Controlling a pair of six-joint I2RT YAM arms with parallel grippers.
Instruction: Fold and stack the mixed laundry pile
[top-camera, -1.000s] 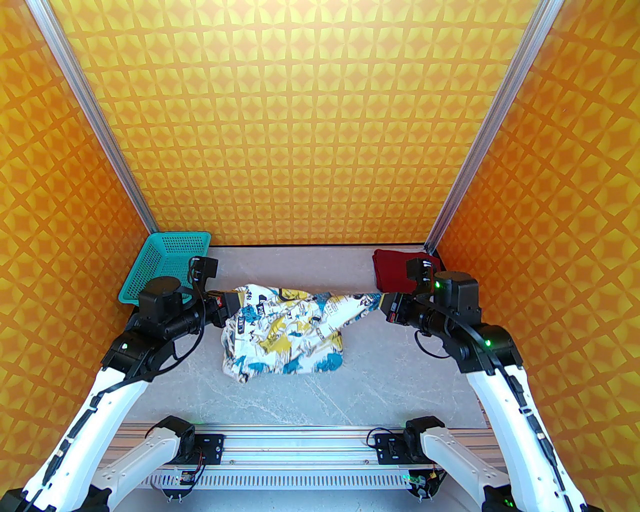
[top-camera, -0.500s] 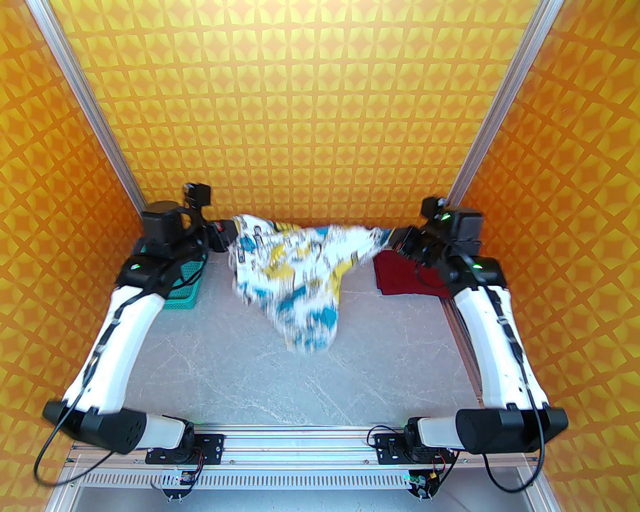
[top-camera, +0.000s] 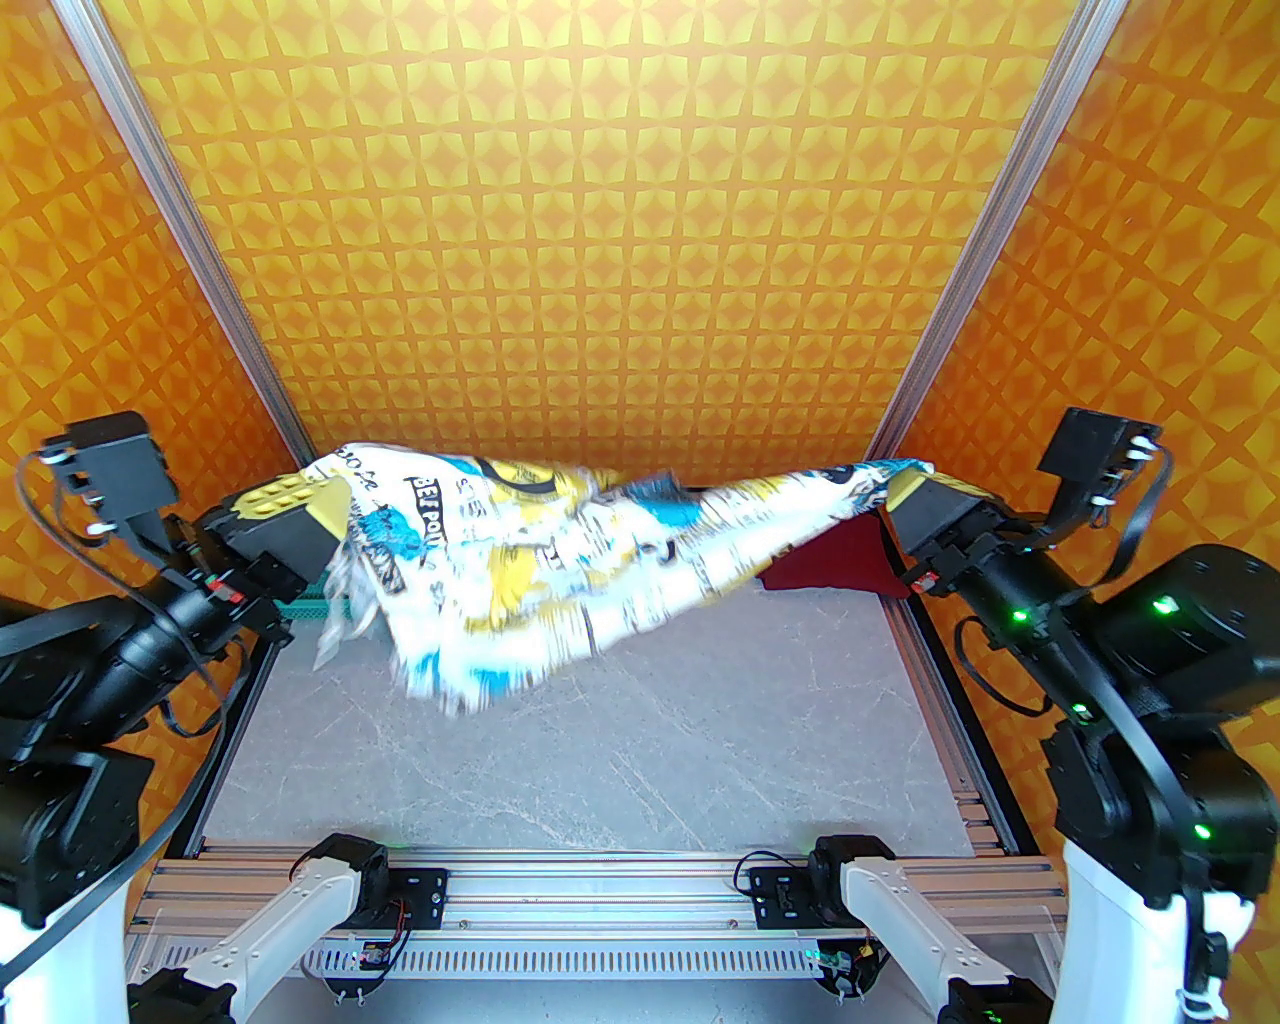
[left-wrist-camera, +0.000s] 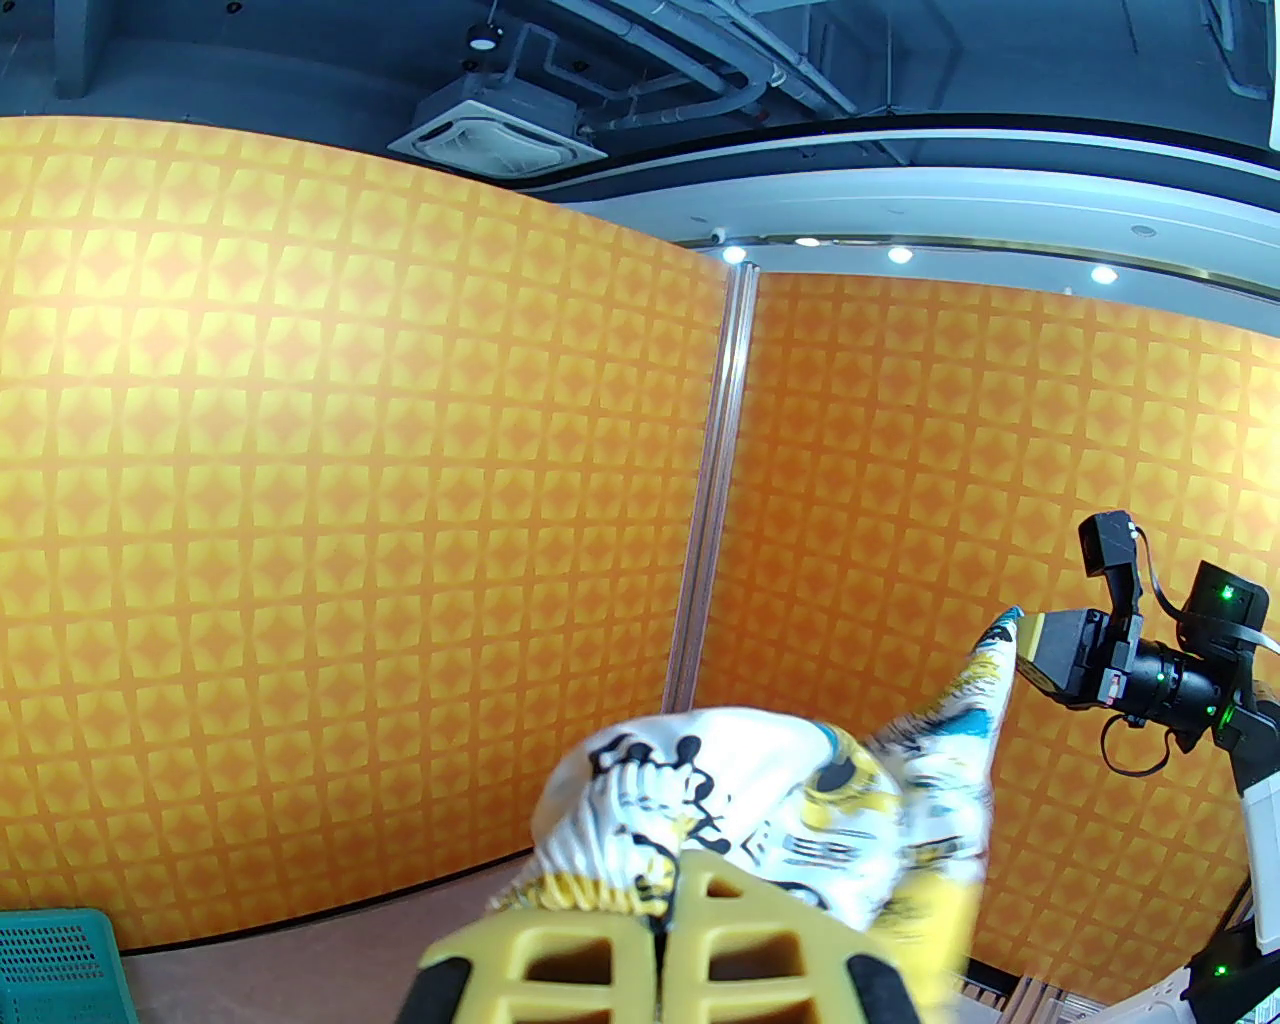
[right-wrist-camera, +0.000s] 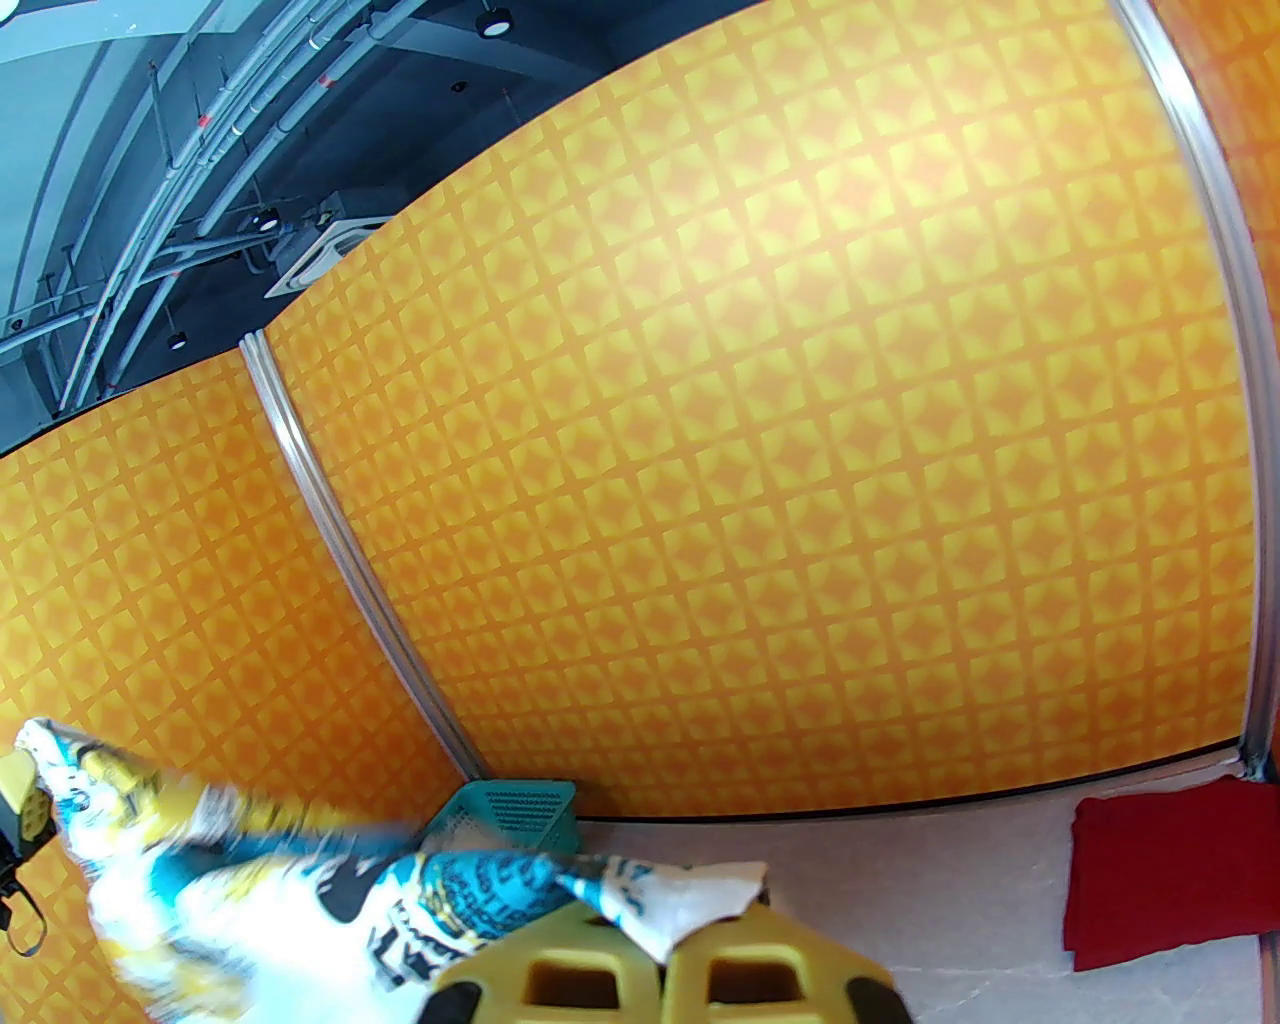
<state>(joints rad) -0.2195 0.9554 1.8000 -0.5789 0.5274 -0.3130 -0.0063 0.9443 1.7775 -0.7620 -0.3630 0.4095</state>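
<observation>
Left gripper (top-camera: 325, 490): We see its yellow fingers (left-wrist-camera: 560, 950) squeezed tight on one corner of the white printed shirt (top-camera: 560, 560). It is up high on the left side.

Right gripper (top-camera: 897, 487): We see its yellow fingers (right-wrist-camera: 780, 960) squeezed tight on the other corner of the same shirt. It is up high on the right side.

White printed shirt: It hangs in the air between the two grippers, spread wide like a hammock. Its middle sags down toward the table (top-camera: 650, 740). The low edge looks blurry, and we see it above the table top, not lying on it. It has blue, yellow and black pictures on it.

Dark red T-shirt (right-wrist-camera: 1170, 870): It lies flat in a neat shape on the table, in the far right corner by the wall. No gripper touches it. From above, the hanging shirt hides part of it.

Teal basket (right-wrist-camera: 510, 810): It sits in the far left corner of the table, well apart from the red shirt. We cannot tell what is inside.

Table: It is grey with thin pale lines.

Walls (top-camera: 640, 250): They are orange with a yellow star pattern and stand on three sides.
</observation>
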